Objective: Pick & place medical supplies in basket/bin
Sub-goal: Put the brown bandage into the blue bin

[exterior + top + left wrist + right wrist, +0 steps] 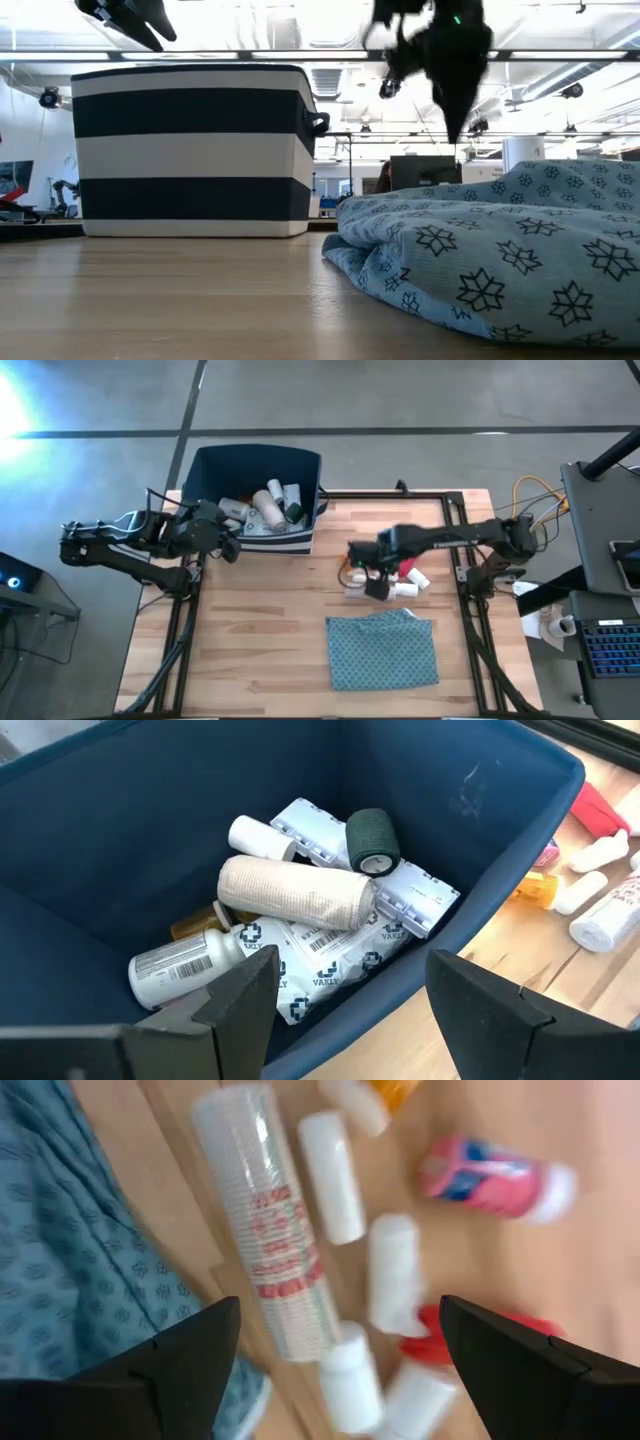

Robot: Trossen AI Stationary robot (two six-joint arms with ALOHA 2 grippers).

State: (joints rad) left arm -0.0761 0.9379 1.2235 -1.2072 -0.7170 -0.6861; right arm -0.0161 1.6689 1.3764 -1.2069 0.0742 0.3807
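Note:
The dark navy bin (215,468) stands at the table's far left and holds a beige bandage roll (295,892), a black roll (372,840), a white bottle (185,965) and white packets (330,955). My left gripper (350,1010) hangs open above the bin's near left corner (225,545). More supplies lie on the wood right of the bin: a long wrapped white roll (265,1220), small white rolls (392,1270), a pink-and-white tube (490,1175), an orange vial (390,1090). My right gripper (340,1370) hangs open above them (375,580), pointing down, with nothing between its fingers.
A teal patterned cloth (383,650) lies bunched on the table's near side, just in front of the loose supplies. Black frame rails (455,520) run along the table's edges. Bare wood (260,630) lies between the cloth and the left edge.

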